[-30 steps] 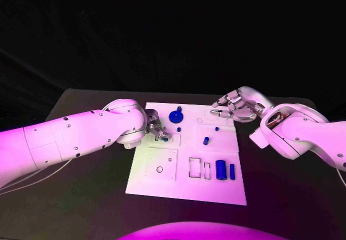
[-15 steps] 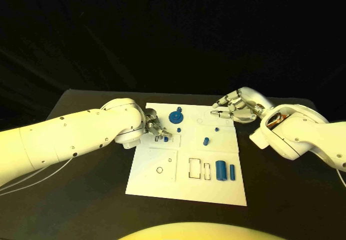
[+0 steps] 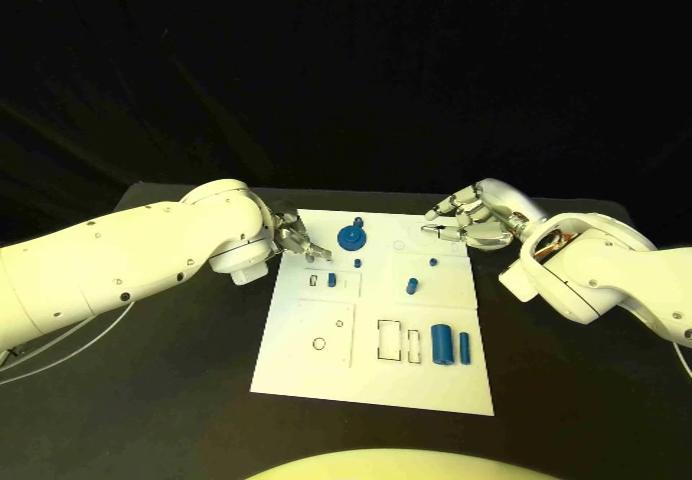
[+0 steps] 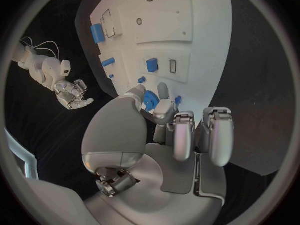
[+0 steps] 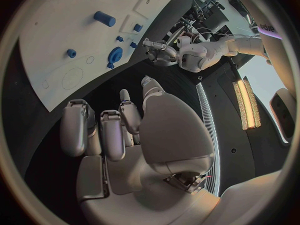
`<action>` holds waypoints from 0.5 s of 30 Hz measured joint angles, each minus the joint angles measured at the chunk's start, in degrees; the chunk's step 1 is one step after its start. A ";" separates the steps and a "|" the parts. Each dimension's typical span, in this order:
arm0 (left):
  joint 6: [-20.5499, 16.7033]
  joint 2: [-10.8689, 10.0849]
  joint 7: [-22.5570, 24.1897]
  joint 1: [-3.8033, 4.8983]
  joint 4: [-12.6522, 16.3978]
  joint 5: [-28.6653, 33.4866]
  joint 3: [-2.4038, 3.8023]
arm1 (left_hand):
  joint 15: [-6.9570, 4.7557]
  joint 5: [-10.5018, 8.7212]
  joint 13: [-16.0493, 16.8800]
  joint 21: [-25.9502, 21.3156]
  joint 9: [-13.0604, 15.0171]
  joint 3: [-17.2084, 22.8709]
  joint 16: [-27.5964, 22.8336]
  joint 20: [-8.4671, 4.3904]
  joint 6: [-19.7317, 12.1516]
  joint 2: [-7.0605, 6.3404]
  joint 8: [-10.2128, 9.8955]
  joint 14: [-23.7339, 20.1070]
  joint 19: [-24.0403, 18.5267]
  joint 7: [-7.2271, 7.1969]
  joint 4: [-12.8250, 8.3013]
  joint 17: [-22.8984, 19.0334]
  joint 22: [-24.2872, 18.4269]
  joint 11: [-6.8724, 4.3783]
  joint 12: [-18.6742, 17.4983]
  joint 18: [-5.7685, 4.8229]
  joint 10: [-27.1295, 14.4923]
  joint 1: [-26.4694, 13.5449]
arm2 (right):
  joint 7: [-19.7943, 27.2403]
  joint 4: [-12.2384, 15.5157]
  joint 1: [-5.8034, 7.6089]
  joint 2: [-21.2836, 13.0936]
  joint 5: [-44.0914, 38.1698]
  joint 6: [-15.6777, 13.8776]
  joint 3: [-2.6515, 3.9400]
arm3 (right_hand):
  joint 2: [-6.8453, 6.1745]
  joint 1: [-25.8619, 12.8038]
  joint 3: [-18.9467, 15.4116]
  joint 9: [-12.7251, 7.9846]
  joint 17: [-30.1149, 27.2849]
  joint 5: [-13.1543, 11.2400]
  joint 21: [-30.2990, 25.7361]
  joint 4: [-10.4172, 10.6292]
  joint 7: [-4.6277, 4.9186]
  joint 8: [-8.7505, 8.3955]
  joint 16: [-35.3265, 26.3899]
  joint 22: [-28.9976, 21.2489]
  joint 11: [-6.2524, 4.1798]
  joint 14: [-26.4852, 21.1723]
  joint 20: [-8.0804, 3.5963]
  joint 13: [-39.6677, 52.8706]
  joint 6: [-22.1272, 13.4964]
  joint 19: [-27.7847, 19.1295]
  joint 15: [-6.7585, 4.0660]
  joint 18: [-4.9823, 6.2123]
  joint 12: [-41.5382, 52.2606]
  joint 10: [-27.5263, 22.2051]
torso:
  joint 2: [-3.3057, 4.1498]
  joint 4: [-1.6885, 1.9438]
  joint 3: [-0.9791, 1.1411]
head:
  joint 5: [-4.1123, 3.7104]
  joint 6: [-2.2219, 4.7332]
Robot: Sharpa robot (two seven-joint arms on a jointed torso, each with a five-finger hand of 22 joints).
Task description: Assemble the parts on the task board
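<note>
Head view: high, looking down on whole board [image 3: 378, 330], both arms. Left wrist view: close behind left hand [image 4: 181, 135], facing board. Right wrist view: behind right hand [image 5: 119, 130], beside board. All share board.

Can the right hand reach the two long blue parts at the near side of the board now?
Probably yes. The right hand holds nothing and hovers over the board's far right corner. The two long blue parts lie uncovered, with nothing between; the left hand is far off.
</note>
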 measured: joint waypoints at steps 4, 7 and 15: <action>1.80 -0.18 0.00 1.84 -1.23 -0.05 0.28 | 0.39 0.00 -0.95 0.00 -1.20 0.28 0.00 0.00 -0.82 0.00 -1.75 0.03 0.00 0.39 0.06 0.00 0.00 0.48 -1.03 0.00 -0.73 1.79 | -0.04 0.00 -0.01 -0.03 0.00 0.02 0.00 | 0.00 0.00 0.00 0.00 0.02 0.00 0.00 0.00 0.00 0.00 0.00 0.00 0.00 0.00 0.00 0.00 0.00 0.00 0.00 0.00 0.00 0.00 | 0.01 0.00 0.00 | 0.02 0.23; 3.12 0.52 -0.01 2.91 -3.29 -0.50 0.36 | 0.42 0.00 -1.05 0.00 -1.58 0.28 0.00 0.00 -1.02 0.00 -2.11 0.00 0.00 0.60 0.06 0.00 0.00 0.59 -1.03 0.00 -1.02 1.78 | -0.09 -0.03 -0.01 0.02 -0.01 0.04 0.00 | 0.00 0.00 -0.09 0.00 0.05 0.00 0.00 -0.09 0.00 0.00 0.00 -0.01 0.00 0.00 0.00 0.00 0.00 0.00 0.00 0.00 0.00 0.00 | 0.02 0.00 0.00 | 0.11 0.35; 4.79 3.06 -0.02 3.62 -7.65 -2.20 0.34 | 0.42 0.00 -0.45 0.00 -2.09 0.09 0.00 0.00 -1.02 0.25 -2.59 0.00 0.00 0.60 0.25 0.00 0.00 0.59 -0.72 0.00 -1.02 1.50 | -0.12 -0.05 -0.02 0.21 -0.02 0.11 0.00 | 0.00 0.00 -0.16 0.00 0.04 0.00 0.00 -0.16 0.00 0.22 0.00 -0.01 0.00 0.00 0.00 0.00 0.00 0.00 0.00 0.00 0.00 0.00 | 0.10 -0.03 -0.03 | 0.01 0.65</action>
